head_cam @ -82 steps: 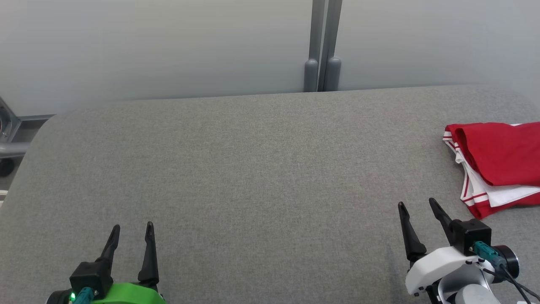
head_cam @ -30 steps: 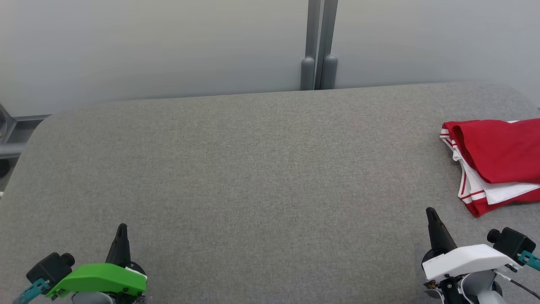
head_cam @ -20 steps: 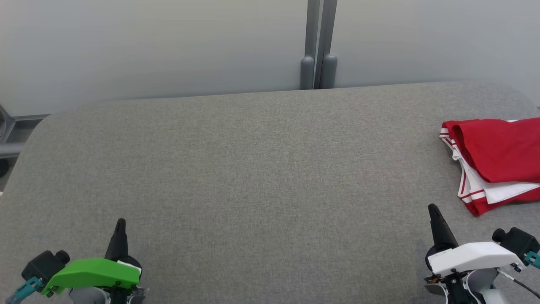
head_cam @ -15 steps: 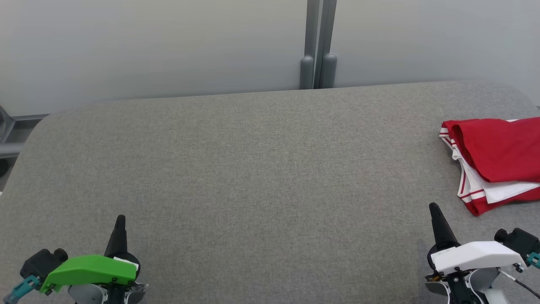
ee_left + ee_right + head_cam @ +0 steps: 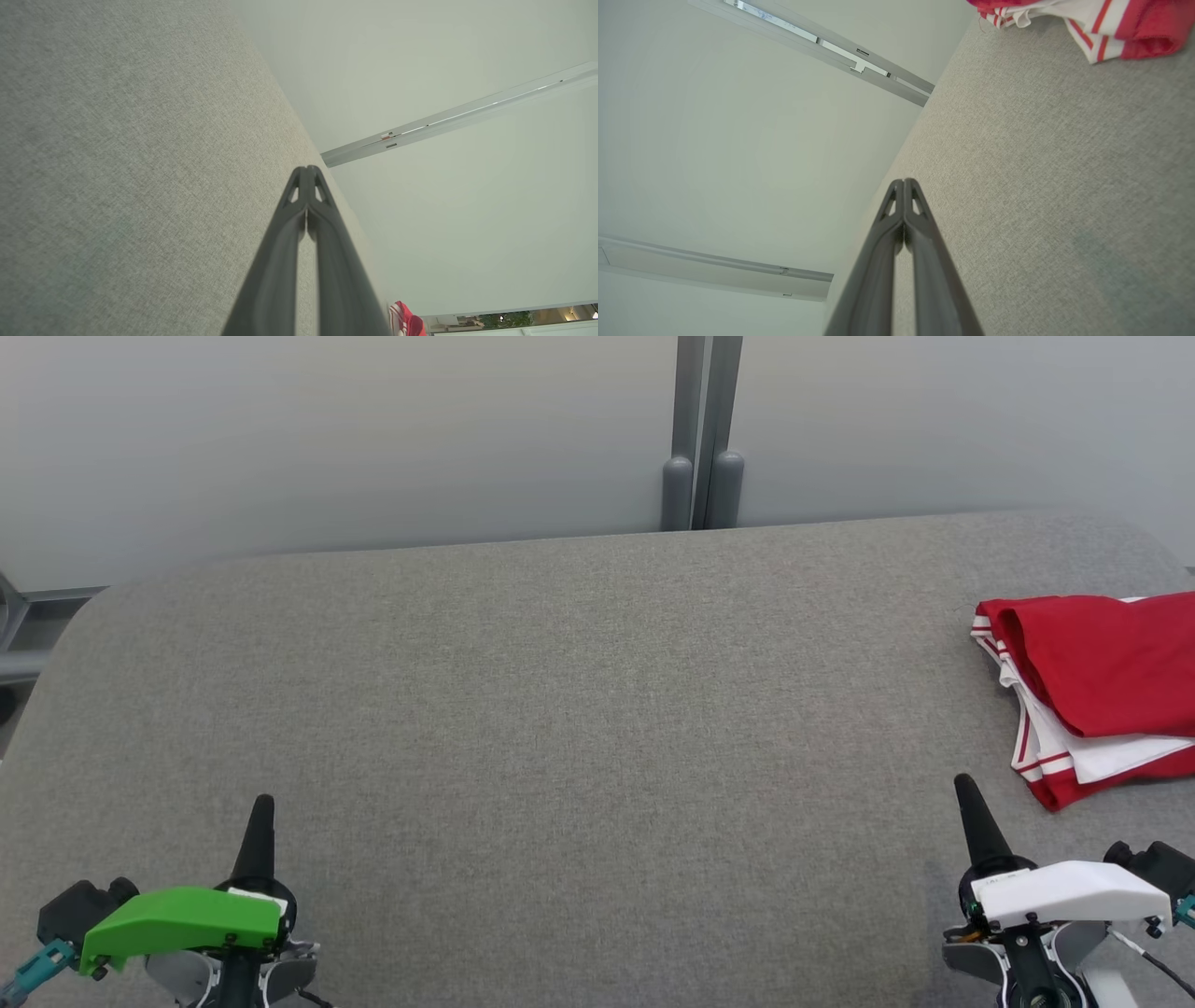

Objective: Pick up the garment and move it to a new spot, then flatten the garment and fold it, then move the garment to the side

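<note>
On my left, the left pincer [image 5: 262,801] sits low at the near edge of the desk [image 5: 560,709], its fingers pressed together on nothing. Across the bare grey middle, the right pincer [image 5: 962,782] mirrors it, also closed and empty. Just beyond and to its right, the garment [image 5: 1102,681] lies folded in a red-and-white stack at the desk's right edge, touching neither pincer.

I judge the last step, moving it aside, to be done. What's left is only keeping both arms back and off the cloth.

Against the earliest frame, both pincers stood apart with fingers spread. Now each is shut and rolled onto its side, while the garment lies as it did.
</note>
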Motion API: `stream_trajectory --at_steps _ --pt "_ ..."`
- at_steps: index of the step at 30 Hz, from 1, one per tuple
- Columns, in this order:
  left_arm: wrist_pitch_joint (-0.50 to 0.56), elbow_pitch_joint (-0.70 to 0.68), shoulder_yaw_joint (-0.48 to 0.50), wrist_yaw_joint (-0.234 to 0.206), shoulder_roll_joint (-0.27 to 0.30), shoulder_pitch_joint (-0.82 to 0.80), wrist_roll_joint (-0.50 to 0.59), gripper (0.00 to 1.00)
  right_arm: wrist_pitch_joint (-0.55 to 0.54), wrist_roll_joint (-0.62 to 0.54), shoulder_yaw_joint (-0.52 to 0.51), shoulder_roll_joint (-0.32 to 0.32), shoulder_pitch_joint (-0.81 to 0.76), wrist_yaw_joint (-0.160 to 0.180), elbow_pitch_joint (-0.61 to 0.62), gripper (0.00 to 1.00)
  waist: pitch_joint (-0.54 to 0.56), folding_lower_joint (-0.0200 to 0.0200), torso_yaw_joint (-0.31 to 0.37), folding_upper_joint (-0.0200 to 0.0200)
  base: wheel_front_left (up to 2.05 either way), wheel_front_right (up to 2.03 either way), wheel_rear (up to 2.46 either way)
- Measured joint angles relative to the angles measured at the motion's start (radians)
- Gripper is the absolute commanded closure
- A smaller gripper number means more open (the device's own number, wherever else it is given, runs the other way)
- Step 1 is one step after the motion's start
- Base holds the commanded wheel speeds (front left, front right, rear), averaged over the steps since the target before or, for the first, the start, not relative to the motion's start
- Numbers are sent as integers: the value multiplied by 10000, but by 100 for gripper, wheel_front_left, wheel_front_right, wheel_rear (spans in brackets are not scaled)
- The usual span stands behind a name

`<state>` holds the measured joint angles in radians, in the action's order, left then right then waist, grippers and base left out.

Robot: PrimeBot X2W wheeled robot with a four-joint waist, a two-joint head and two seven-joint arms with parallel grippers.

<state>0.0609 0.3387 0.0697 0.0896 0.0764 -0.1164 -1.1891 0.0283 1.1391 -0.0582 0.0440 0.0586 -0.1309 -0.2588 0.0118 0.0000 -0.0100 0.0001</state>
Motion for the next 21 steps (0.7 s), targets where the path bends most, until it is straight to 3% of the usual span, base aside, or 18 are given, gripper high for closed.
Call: stream_trajectory --at_steps 21 --pt "617 21 376 171 -111 -378 -1806 100 -240 2119 -107 13 141 2 121 100 -57 0 41 0 0 0 0"
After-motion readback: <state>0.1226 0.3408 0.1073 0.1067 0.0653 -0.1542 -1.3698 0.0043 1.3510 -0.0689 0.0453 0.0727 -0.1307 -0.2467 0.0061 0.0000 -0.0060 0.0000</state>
